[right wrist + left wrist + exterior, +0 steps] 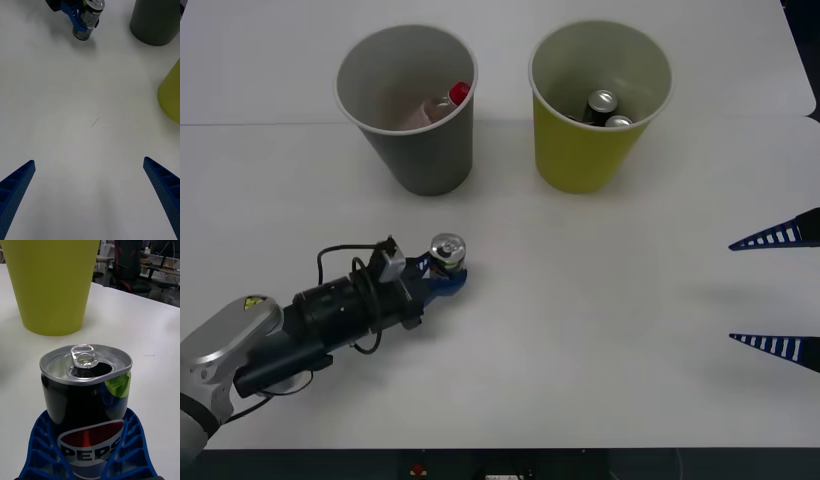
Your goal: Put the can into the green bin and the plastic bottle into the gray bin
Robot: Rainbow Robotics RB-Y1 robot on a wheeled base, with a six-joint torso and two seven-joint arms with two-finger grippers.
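The can (86,405) was held just above the white counter (600,330), left of centre in the front view, a short black-bodied drink can with a blue, red and white Pepsi logo, a green patch near its shoulder, and a dented silver top whose pull tab was lifted over an open mouth. The left claw (448,272) pinched it, the blue ribbed fingers (41,450) pressing both sides of its lower body, with the arm reaching in from the lower left. Beyond it, in the upper part of the front view, the gray bin (408,110) stood to the left with the plastic bottle (438,108) lying inside, its red cap toward the rim, and the green bin (598,108) stood to the right, apart from the gray one, with two more silver-topped cans (608,108) inside. The right claw (778,290) sat at the right edge, fingers spread wide above bare counter, well apart from everything.
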